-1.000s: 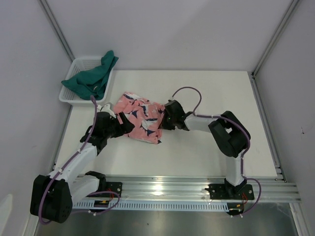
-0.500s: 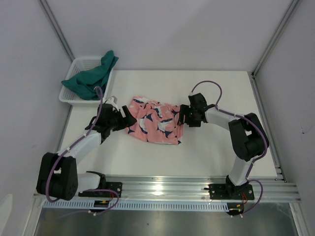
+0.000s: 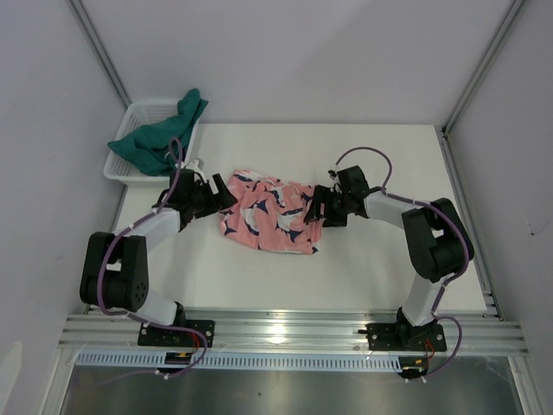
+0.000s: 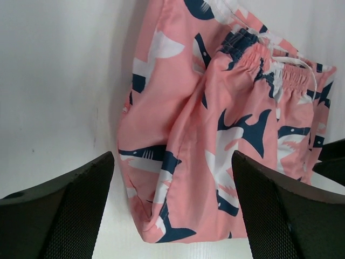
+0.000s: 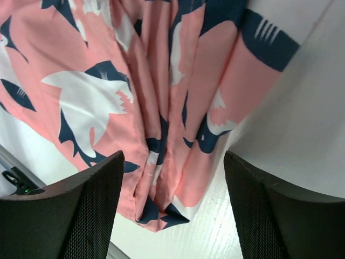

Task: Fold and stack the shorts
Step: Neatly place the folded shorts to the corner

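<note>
The salmon-pink shark-print shorts lie loosely folded and rumpled on the white table. My left gripper is open at their left edge, and in its wrist view the shorts lie just beyond the open left gripper, untouched. My right gripper is open at their right edge. In its wrist view a bunched corner of the shorts lies ahead of the open right gripper, free of both fingers. The dark teal shorts hang over the basket at the back left.
The white mesh basket sits at the table's back left corner, just behind my left arm. Grey walls and metal frame rails bound the table on three sides. The arms' mounting rail runs along the near edge.
My right gripper pulled the pink shorts rightward, then opened and let go. The left arm swung back toward the shorts' left edge, still open. The shorts now lie further right.
</note>
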